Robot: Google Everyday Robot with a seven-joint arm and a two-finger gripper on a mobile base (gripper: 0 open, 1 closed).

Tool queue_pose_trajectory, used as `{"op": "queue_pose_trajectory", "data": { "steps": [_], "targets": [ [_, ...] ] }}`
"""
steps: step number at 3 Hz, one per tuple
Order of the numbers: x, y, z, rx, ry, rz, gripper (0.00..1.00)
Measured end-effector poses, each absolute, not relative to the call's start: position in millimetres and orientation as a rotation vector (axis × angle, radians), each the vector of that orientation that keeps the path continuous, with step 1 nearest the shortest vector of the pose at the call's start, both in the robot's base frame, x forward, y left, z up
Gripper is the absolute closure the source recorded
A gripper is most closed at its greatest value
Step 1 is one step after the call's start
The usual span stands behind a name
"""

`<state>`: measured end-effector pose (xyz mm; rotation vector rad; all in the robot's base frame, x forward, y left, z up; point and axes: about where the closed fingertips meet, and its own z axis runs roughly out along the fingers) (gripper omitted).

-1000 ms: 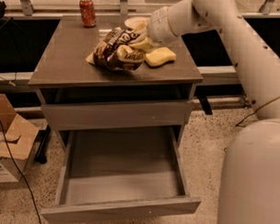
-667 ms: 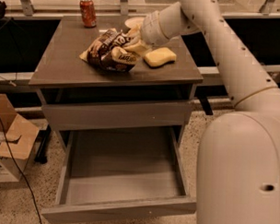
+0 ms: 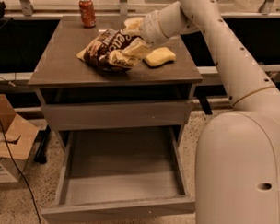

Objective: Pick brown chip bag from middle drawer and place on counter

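Our arm reaches in over the counter's right edge, swung further across than a second ago. The middle drawer hangs open below, with nothing in it. On the counter, the brown chip bag has slid slightly toward the left edge and now lies near the centre. The gripper sits at the bag's right end, beside the yellow sponge; it no longer grips. We judge only backing away remains.
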<state>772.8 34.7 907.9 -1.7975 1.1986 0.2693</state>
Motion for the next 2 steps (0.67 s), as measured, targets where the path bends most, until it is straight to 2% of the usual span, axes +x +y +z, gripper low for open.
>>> {"op": "queue_pose_trajectory", "data": {
  "steps": [1,2],
  "targets": [
    [772.8,34.7,907.9,-1.798,1.199,0.269,0.00],
    [772.8,34.8,907.9,-1.798,1.199,0.269,0.00]
  ]
}}
